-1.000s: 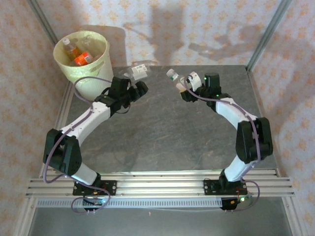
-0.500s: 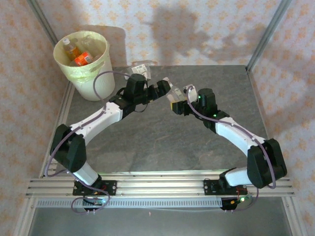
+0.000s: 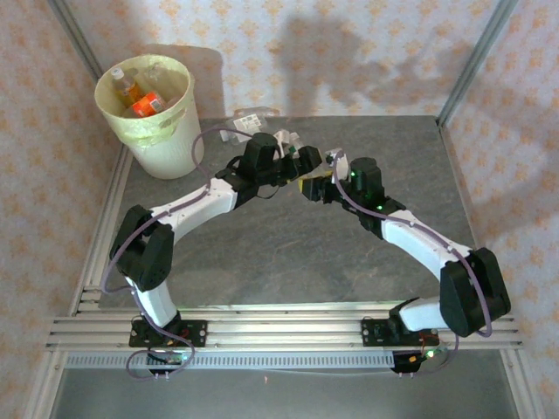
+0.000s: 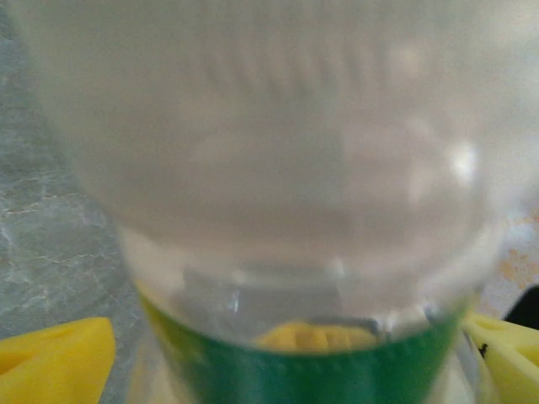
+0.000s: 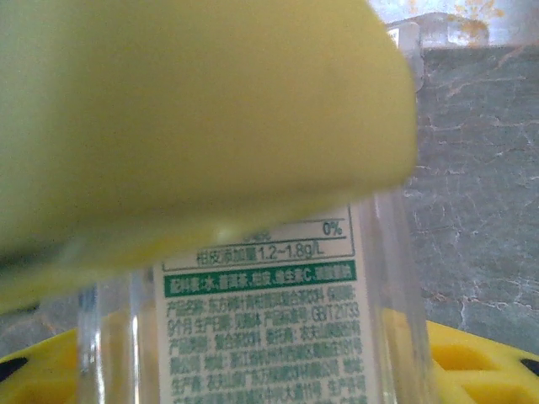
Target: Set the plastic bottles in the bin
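right tool (image 3: 312, 186): clenched on clear green-labelled bottle (image 5: 261, 328), at far-middle of desk (image 3: 288, 262) | left tool (image 3: 303, 162): jaws spread either side of same bottle | bin (image 3: 164, 150): far-left corner, well apart

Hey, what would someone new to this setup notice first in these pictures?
At the far middle of the table the claws meet nose to nose: the right claw shut on a clear green-banded bottle, the left claw open around it. Next, the cream bin at the far left, orange-labelled bottles inside.
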Controlling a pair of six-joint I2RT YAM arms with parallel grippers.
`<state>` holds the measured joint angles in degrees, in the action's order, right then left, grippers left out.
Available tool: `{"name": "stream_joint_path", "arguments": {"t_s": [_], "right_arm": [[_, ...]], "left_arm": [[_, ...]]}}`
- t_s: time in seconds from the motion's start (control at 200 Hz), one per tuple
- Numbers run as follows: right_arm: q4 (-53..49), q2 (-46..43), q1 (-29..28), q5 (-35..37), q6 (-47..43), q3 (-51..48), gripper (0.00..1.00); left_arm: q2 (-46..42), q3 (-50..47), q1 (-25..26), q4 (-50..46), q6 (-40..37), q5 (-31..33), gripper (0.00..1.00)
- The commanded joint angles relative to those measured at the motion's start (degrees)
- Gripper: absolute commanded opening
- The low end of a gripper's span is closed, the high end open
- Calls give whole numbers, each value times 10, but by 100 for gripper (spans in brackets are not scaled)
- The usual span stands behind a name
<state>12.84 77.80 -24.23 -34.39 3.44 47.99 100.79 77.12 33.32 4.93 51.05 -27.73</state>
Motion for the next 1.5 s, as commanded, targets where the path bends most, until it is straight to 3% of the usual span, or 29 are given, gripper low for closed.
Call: {"name": "stream_joint_path", "arguments": {"t_s": [0.0,0.23,0.4,0.53,0.736,0.771,1.001,1.251,1.386,1.496], "right_arm": [[51,13,-2,-7,19,15,42],[40,11,-3,-50,-7,18,47],[16,-1,-3,-72,-34,16,68],[4,-10,-3,-71,-46,14,79],[-15,-32,-3,-64,-74,12,85],[-22,-38,-3,-58,-82,12,100],[-25,-88,-3,8,-120,-6,99],[-5,-118,-4,79,-87,-21,99],[-10,-129,-3,71,-73,-12,99],[-29,-141,-3,72,-81,-1,99]], "left_arm": [[-6,9,6,2,-6,-5,91],[-4,11,6,7,-13,0,71],[-8,21,5,-13,-29,17,60],[-11,27,4,-27,-35,30,59],[-31,16,-1,-30,-35,63,58],[-37,13,-5,-32,-37,69,58],[-78,31,-41,-77,-63,95,58],[-117,66,-68,-139,-106,147,58],[-140,107,-77,-201,-148,214,57],[-143,179,-82,-300,-178,338,55]]}}
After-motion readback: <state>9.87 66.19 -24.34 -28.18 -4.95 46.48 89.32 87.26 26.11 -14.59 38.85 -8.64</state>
